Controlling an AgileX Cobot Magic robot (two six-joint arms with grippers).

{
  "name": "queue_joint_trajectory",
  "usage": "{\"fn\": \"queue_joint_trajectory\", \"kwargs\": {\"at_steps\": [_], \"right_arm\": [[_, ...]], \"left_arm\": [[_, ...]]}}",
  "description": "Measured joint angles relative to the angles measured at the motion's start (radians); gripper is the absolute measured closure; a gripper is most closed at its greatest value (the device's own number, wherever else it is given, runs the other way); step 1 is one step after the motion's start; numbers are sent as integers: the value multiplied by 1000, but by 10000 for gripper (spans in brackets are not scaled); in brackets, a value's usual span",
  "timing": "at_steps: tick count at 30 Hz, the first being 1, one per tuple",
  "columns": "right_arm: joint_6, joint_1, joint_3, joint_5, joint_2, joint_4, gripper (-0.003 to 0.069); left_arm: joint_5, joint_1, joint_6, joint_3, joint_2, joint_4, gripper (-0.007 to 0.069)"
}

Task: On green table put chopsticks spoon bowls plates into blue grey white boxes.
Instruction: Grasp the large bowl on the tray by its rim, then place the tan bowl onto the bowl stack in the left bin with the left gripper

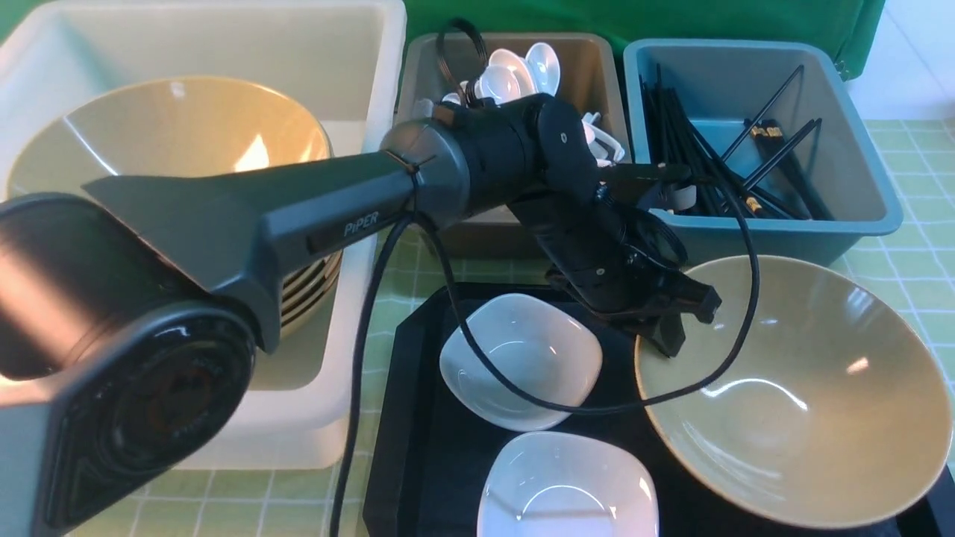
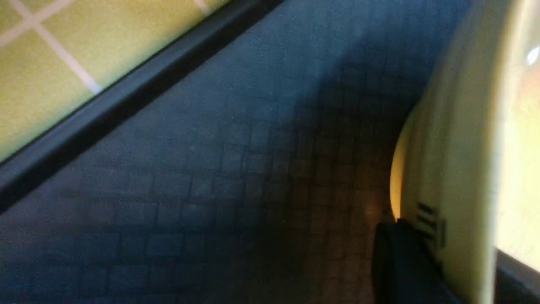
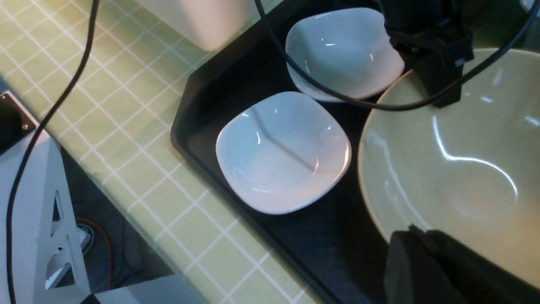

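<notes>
A wide tan bowl [image 1: 806, 403] [image 3: 464, 169] sits on the black tray [image 1: 418, 418]. My left gripper [image 1: 668, 335] [image 2: 451, 245] is shut on the bowl's far left rim [image 2: 455, 147], one finger outside and one inside. My right gripper [image 3: 422, 236] is shut and clear of the bowl; that arm is out of the front view. Two white plates [image 1: 522, 358] [image 1: 567, 485] lie on the tray beside the bowl. More bowls [image 1: 171, 142] are stacked in the white box [image 1: 358, 97]. Spoons [image 1: 515, 71] fill the grey box [image 1: 597, 67], and chopsticks [image 1: 701, 164] lie in the blue box [image 1: 858, 171].
The left arm's black cable [image 1: 522, 395] droops across the far plate and the bowl's rim. The green table [image 1: 910, 246] shows around the tray, and its near edge [image 3: 139, 236] drops off to a white frame and the floor.
</notes>
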Motion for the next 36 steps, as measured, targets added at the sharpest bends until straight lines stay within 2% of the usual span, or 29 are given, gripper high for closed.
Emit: {"fn": "queue_joint_trajectory", "kwargs": {"at_steps": [5,10,17,22,24,26,31,34,36], "right_arm": [[-8,0,0,0,0,-1,635],[-85,0,0,2,0,-1,635],[-248,0,-4,-118,37,47,634],[-426,0,-58,-117,164,191,634],[-507,0,-92,-104,237,267,633],[-580,0,-136,-85,314,353,631],[-634,0,-170,-63,375,421,622],[-638,0,-170,-56,378,429,621],[-640,7,-170,-56,378,430,619]], "left_arm": [[69,42,13,0,-27,-42,608],[206,124,74,0,-142,-48,608],[322,269,91,0,-393,-68,608],[341,442,47,0,-536,-63,608],[342,552,30,7,-597,-51,608],[339,714,12,50,-676,-39,608],[341,1017,7,201,-784,-8,608],[326,1134,-27,298,-794,6,608],[292,1170,-46,353,-792,13,608]]}}
